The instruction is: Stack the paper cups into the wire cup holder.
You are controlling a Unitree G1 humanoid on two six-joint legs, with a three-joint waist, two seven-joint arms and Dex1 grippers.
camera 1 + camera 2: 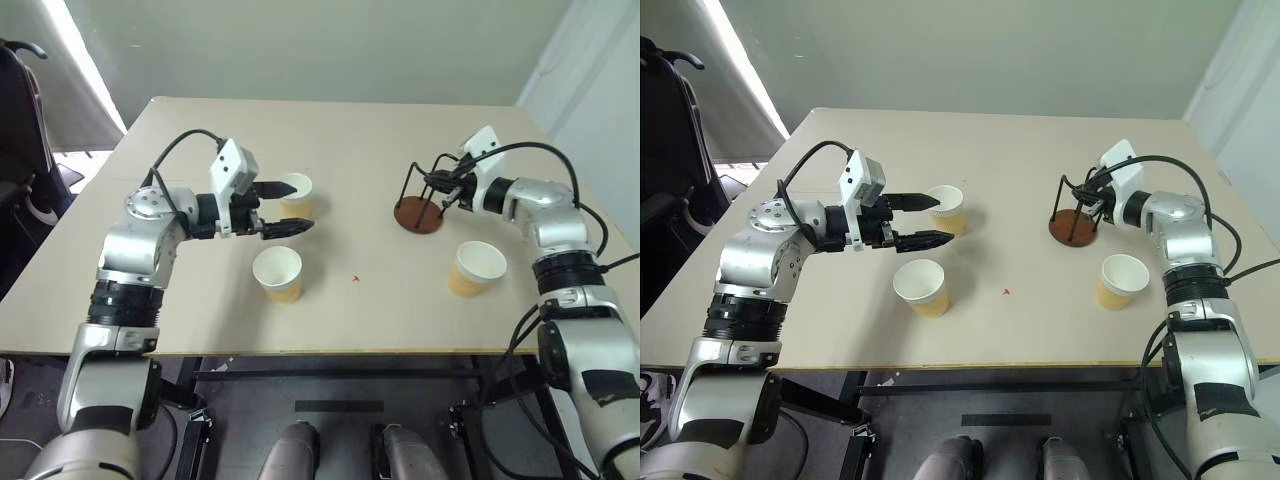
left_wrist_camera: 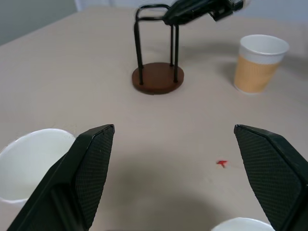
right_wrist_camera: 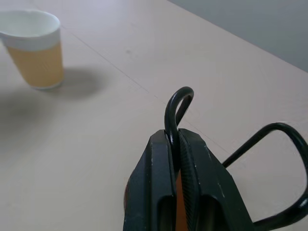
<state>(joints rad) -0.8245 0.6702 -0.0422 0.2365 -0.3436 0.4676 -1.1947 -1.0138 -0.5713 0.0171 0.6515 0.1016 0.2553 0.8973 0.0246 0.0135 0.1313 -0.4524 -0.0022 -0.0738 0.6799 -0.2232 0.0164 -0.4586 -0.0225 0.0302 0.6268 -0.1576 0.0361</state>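
Three tan paper cups with white rims stand on the table: one at the far left (image 1: 297, 190), one nearer (image 1: 278, 273), one at the right (image 1: 476, 268). My left gripper (image 1: 296, 207) is open above the table, one fingertip by the far left cup, nothing between its fingers (image 2: 91, 163). The wire cup holder (image 1: 417, 214), a reddish-brown disc with black wire loops, stands right of centre. My right gripper (image 3: 175, 137) is shut on one of its wire loops (image 3: 179, 98), near the top. The holder holds no cup.
The beige table (image 1: 360, 130) has open surface between the cups and the holder. A small red mark (image 1: 355, 279) lies near its middle. A dark chair (image 1: 20, 130) stands off the table's left side.
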